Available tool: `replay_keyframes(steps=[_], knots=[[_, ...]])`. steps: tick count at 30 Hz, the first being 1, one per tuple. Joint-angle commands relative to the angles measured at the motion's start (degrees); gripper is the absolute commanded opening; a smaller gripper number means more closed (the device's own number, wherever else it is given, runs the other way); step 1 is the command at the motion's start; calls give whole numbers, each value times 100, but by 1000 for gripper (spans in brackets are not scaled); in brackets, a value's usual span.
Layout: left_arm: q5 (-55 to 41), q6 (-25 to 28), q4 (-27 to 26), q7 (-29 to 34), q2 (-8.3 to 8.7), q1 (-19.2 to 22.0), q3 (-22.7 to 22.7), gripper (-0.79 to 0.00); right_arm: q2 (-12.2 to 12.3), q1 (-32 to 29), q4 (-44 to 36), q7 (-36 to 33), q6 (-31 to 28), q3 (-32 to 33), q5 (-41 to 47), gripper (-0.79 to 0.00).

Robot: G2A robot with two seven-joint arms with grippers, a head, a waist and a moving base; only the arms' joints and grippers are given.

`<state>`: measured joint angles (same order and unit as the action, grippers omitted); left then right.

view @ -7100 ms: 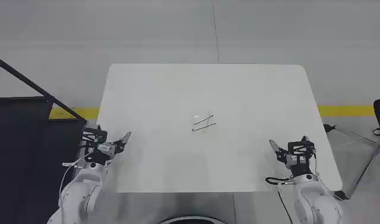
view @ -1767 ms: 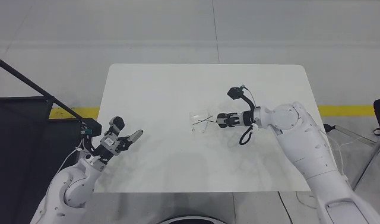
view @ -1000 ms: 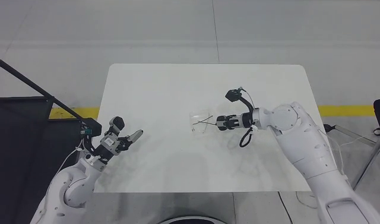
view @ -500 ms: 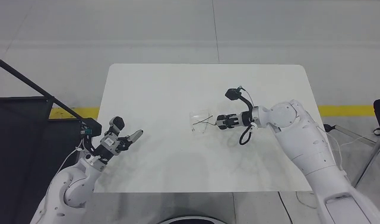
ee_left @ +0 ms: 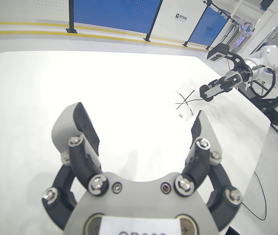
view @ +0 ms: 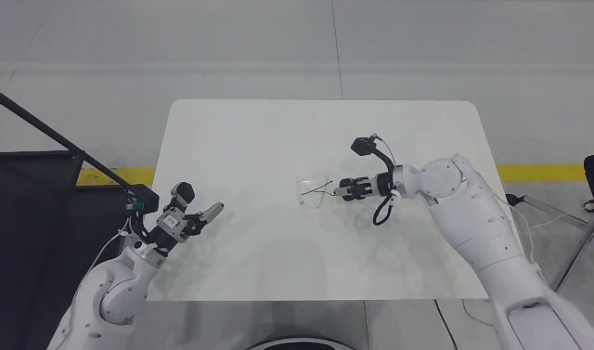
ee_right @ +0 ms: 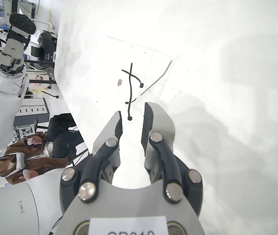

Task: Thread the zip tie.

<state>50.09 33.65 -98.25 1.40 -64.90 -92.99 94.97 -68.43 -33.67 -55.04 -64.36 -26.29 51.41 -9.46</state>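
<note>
Two thin black zip ties (view: 317, 189) lie crossed near the middle of the white table (view: 278, 257), on a faint clear sheet (ee_right: 158, 57). My right gripper (view: 337, 189) is raised over the table just to their right. In the right wrist view the gripper (ee_right: 132, 114) is open by a narrow gap, and the head end of the longer zip tie (ee_right: 130, 91) appears between its fingertips, untouched by the pads. My left gripper (view: 200, 201) hovers near the table's front left, wide open and empty (ee_left: 139, 112). From there the zip ties (ee_left: 184, 99) and the right gripper (ee_left: 203, 93) appear far off.
A black panel with a slanted bar (view: 37, 220) stands close to the table's left edge. A black stand with cables (view: 557, 257) is off the right edge. The white tabletop around the ties is bare.
Since the earliest frame my right arm has come from the front right corner to the ties. Over the last second it has barely shifted. The left arm moved earlier but is now still.
</note>
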Motion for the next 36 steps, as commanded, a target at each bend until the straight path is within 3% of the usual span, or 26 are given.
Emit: replay_keyframes(steps=[1, 12, 36], knots=[[0, 0, 0, 0, 0, 0, 0, 0, 9, -26, -49, 48, -19, 0, -55, -560], [0, 0, 0, 0, 0, 0, 0, 0, 103, -317, -688, 657, 419, 64, -841, -570], [0, 0, 0, 0, 0, 0, 0, 0, 253, -790, -1565, 796, 857, 265, -1366, -563]])
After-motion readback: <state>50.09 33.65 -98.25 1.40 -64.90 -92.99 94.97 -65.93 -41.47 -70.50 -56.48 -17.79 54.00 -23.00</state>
